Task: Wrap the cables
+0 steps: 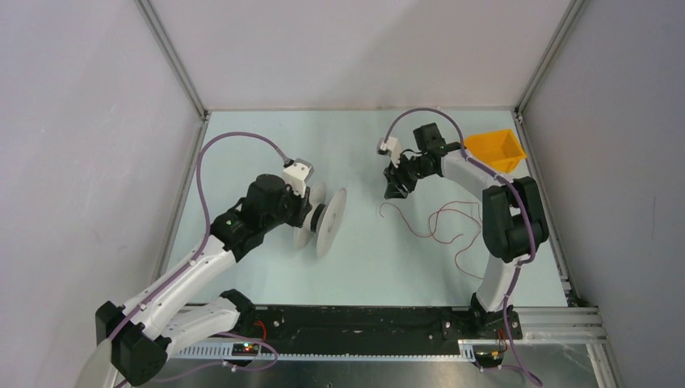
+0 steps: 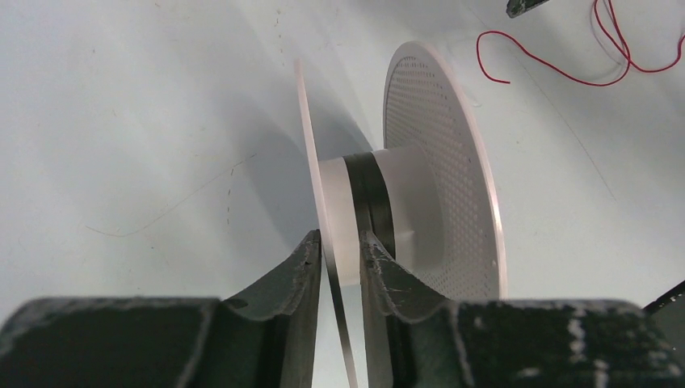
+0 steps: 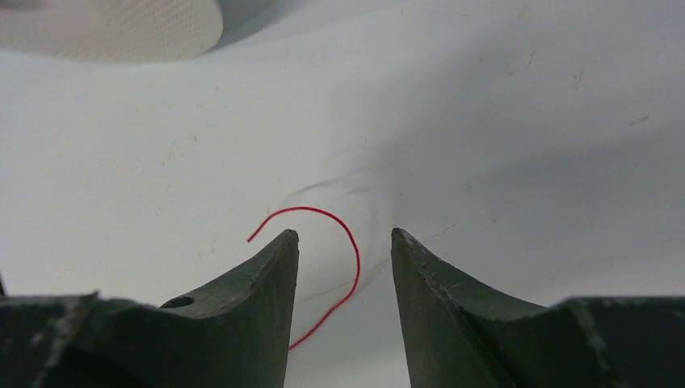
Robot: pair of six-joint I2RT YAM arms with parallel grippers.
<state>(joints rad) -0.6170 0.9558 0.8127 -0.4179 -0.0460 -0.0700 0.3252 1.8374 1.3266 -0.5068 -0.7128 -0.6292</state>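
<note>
Left gripper (image 2: 339, 242) straddles the spool's (image 2: 440, 153) near flange, jaws slightly apart, not clamped. Right gripper (image 3: 344, 236) hangs open above the tabletop (image 3: 501, 121). The cable's (image 3: 349, 242) free end lies below, between its fingers, with loose loops right of the spool.

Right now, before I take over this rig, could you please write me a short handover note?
Left gripper: jaws slightly apart astride one disc of the spool, not clamping.
Right gripper: open, empty, low over the free end of the red wire.
Wire: loose on the table, right of the spool.
Done: none wound that I can see.
Left: grab the end, wind it on.
</note>
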